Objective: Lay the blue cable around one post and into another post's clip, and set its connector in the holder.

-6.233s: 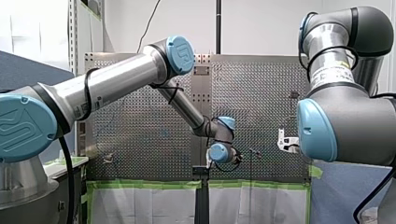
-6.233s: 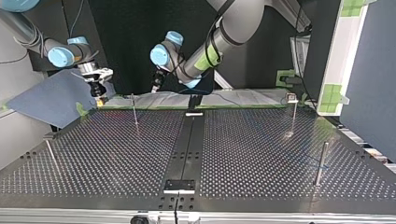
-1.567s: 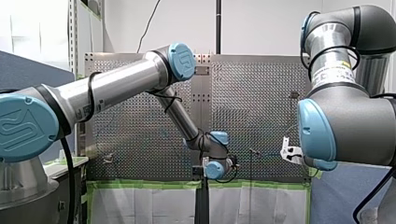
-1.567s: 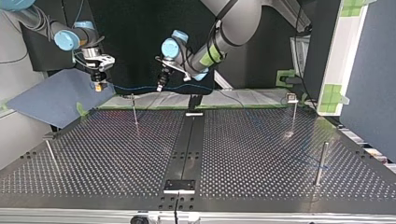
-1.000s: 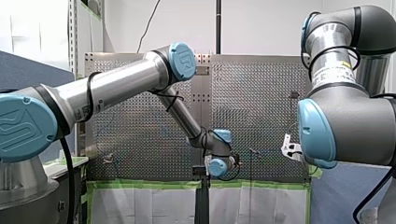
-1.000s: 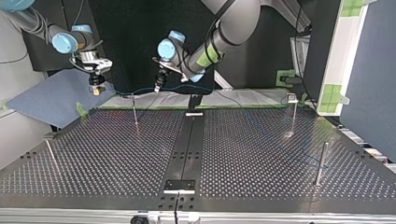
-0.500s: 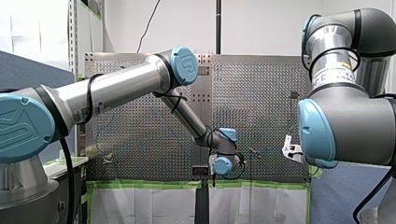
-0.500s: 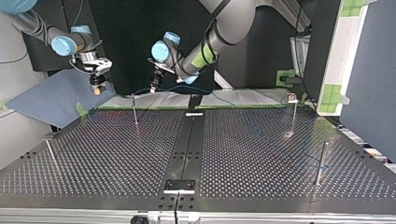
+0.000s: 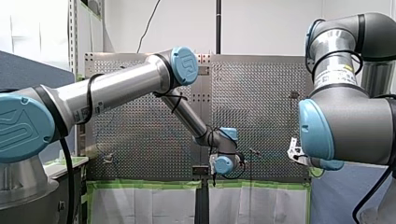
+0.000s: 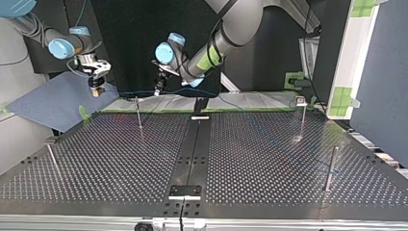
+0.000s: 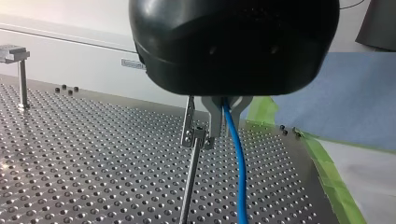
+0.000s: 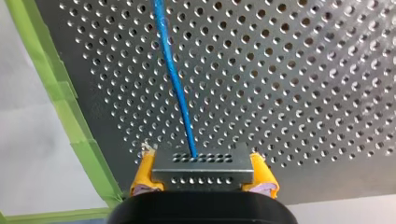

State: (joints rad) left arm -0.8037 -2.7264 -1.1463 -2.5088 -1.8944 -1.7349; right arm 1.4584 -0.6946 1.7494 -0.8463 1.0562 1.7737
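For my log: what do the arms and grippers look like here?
Both arms are silver-grey tubes with light-blue joint caps. My left arm carries a black cable and green tape; my left gripper is black with metal fingers. My right arm bears a white label; my right gripper has yellow pads.

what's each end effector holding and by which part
My right end effector grips the connector by its sides; my left end effector pinches the blue cable partway along.
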